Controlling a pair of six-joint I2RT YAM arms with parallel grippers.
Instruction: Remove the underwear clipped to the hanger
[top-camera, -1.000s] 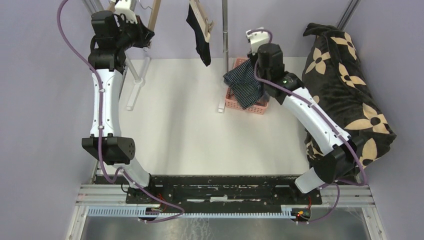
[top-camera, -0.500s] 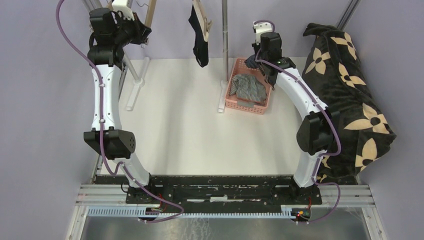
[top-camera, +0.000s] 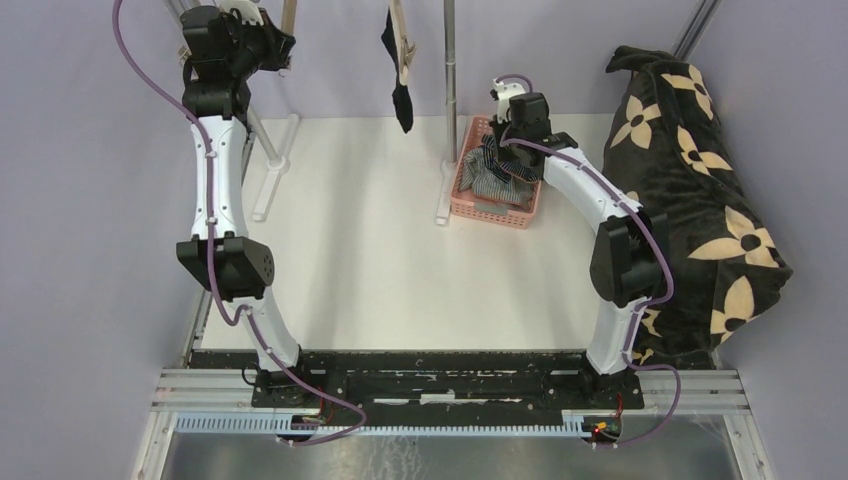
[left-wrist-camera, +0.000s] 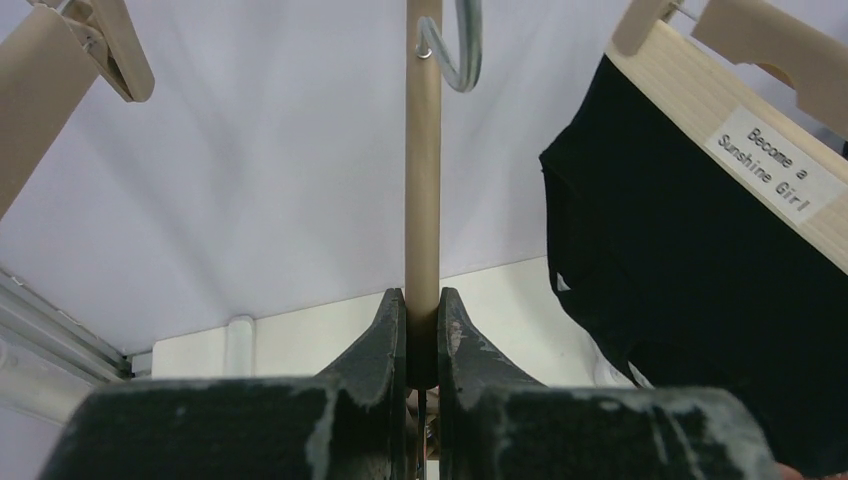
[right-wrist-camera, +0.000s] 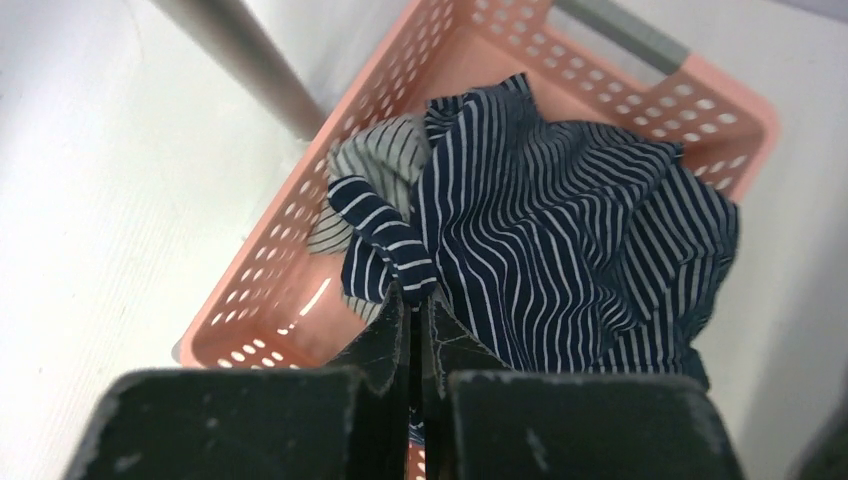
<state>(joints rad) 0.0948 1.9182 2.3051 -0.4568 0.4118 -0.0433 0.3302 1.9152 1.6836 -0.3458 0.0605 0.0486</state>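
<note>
The right end effector (right-wrist-camera: 415, 300) is pinched shut on a fold of the striped brief (right-wrist-camera: 570, 230), low over the basket (right-wrist-camera: 280, 260). It looks set to drop the brief there, on top of the grey brief (right-wrist-camera: 365, 170) that lies partly under it.

The left end effector (left-wrist-camera: 422, 305) is clamped on the wooden bar of the middle hanger (left-wrist-camera: 422, 180), which is seen edge-on below its hook. This grip is probably meant to hold that hanger steady.

Just beside it, the black brief (left-wrist-camera: 680, 270) hangs from the right hanger (left-wrist-camera: 730, 120) and is not yet removed.

There are three briefs: two at the basket and one hanging. The left wrist view shows three hangers, and the left hanger (left-wrist-camera: 50, 90) carries a bare clip. One basket stands on the counter (top-camera: 350, 220).
</note>
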